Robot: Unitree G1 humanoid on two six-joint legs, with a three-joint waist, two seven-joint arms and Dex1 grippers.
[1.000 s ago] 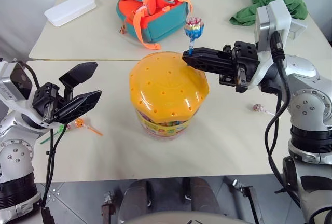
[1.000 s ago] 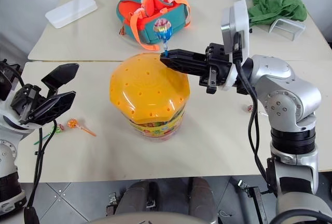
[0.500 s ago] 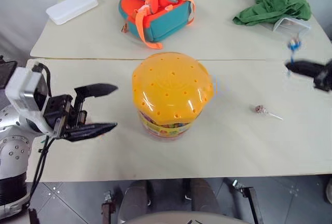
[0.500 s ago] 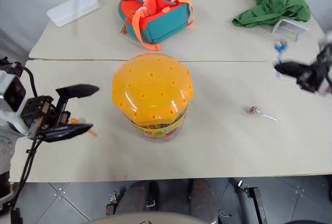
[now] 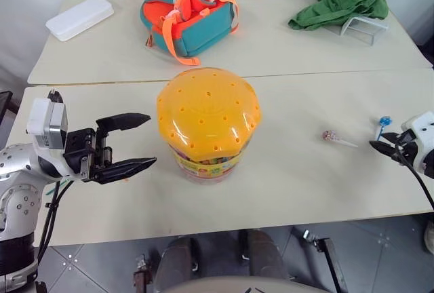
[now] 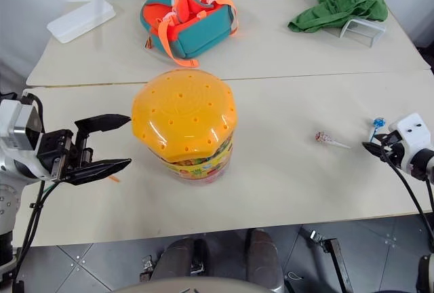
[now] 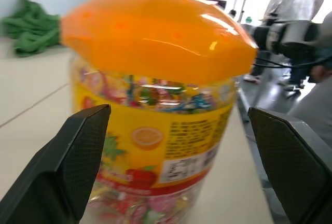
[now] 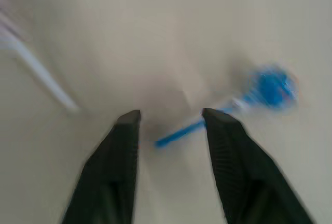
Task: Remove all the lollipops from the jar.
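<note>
The left gripper (image 5: pixel 139 142) hovers beside the jar (image 5: pixel 207 125) with jaws spread wide, touching nothing. At the table's (image 5: pixel 291 184) right edge, the right gripper (image 8: pixel 168 117) stands parted over a blue lollipop (image 8: pixel 270 86) (blurred, its stick between the fingertips, contact unclear). Another lollipop (image 5: pixel 330 135) lies nearby. The orange-lidded jar stands mid-table.

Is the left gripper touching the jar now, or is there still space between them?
Apart. In the left eye view, the left gripper has open jaws beside the jar, and bare table shows between its tips and the jar's side.
</note>
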